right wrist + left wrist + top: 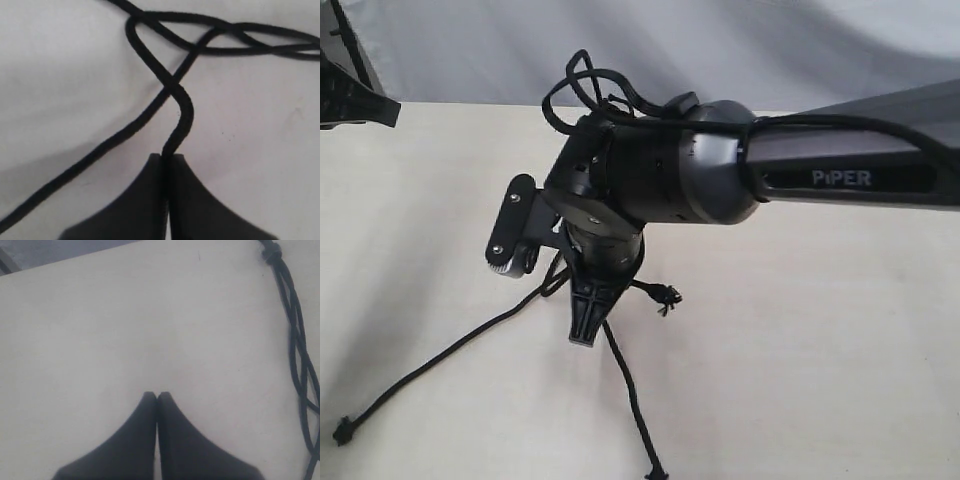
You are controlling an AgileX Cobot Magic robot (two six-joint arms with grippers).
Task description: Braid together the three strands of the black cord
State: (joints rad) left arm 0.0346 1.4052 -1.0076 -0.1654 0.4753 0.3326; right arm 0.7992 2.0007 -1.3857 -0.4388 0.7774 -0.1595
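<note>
1. Three thin black woven strands [629, 400] fan out over the pale tabletop [820, 350] beneath the right arm's dark two-fingered gripper [166, 156].
2. This right gripper points down at the table, its jaws clamped on one strand [182, 115] just beside a crossing of strands.
3. The left arm's dark gripper [157, 394] is closed on nothing, above bare table.
4. A braided length of the black cord [296, 340] lies near it, not touching.

Pale cream tabletop [800, 350], matte. Lying on it: black cord [297, 340], loosely braided along one stretch; three strands [628, 395] fanned out, knotted tips well apart.
</note>
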